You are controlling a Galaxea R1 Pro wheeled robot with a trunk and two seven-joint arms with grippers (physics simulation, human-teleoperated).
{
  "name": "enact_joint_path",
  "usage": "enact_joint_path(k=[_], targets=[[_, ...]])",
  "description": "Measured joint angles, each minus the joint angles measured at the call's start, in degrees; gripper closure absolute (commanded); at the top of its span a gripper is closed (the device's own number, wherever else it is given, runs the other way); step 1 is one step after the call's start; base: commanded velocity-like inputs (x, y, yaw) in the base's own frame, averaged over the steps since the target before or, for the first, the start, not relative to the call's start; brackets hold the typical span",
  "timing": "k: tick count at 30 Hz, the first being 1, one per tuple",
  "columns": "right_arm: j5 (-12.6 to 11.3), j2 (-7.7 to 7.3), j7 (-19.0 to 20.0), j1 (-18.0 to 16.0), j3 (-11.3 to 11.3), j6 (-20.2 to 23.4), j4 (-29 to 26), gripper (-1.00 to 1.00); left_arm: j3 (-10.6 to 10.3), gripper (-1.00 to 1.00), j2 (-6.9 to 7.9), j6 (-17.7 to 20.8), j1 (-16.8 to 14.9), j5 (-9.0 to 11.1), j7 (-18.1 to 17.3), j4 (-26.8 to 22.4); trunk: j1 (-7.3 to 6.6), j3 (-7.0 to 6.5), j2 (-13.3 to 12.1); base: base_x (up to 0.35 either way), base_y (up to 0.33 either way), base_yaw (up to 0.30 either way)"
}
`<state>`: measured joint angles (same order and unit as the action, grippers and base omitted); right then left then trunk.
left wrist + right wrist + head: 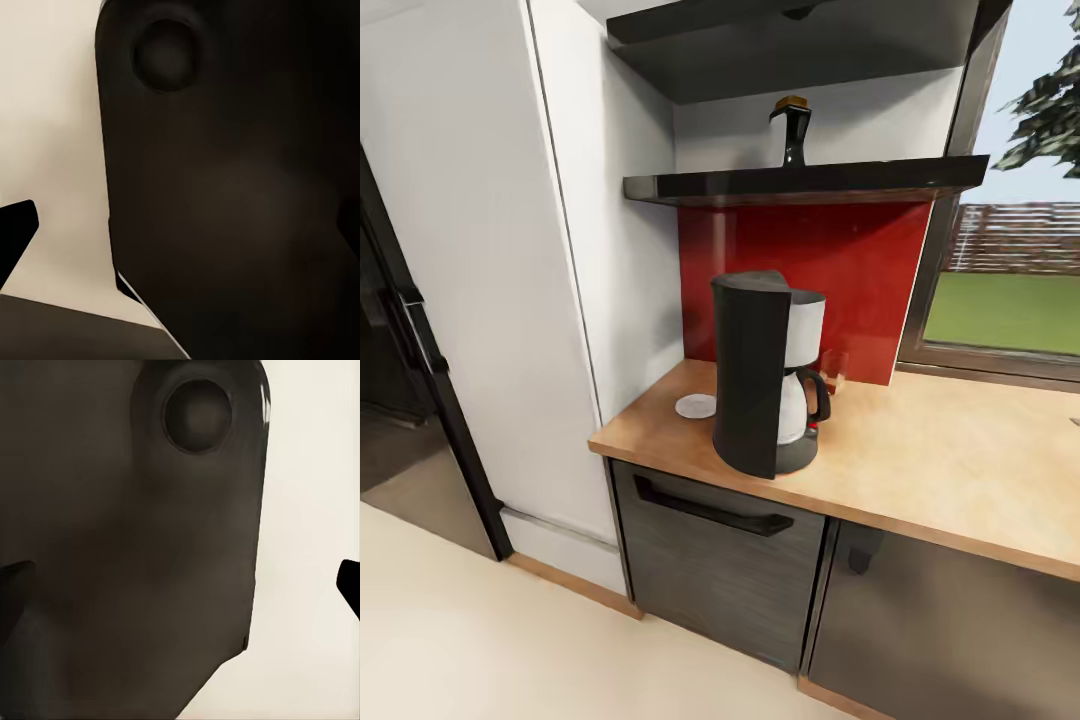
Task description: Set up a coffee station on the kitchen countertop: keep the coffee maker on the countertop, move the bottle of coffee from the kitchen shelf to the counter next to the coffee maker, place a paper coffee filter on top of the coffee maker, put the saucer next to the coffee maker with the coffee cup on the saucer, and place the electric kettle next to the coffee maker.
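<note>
The coffee maker (768,372) stands near the counter's (960,460) left front corner, saucer (696,405) beside it; the bottle of coffee (791,131) sits on the kitchen shelf (800,184). Something glassy behind the machine is half hidden, perhaps a tumbler. Whether either arm's jaws are spread or pressed together, I cannot tell.

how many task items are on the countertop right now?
2 that I can make out: the coffee maker near the front edge and the saucer beside it toward the wall. The coffee maker may hide more. The bottle of coffee stands on the kitchen shelf.

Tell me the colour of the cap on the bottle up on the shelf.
Yellow-gold, on the dark bottle of coffee; the head view shows it best.
</note>
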<state>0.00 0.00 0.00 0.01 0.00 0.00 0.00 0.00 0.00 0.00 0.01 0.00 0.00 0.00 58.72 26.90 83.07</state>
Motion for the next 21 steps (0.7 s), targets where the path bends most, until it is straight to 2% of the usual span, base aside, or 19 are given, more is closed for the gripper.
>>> enact_joint_path(k=[21], targets=[[-0.24,0.02,0.16,0.20,-0.11,0.74,0.02,-1.00,-0.15,-1.00,-0.17,-0.08,0.08,0.00,-0.51,0.00,0.00,0.00,-0.01,0.000,0.000,0.000]])
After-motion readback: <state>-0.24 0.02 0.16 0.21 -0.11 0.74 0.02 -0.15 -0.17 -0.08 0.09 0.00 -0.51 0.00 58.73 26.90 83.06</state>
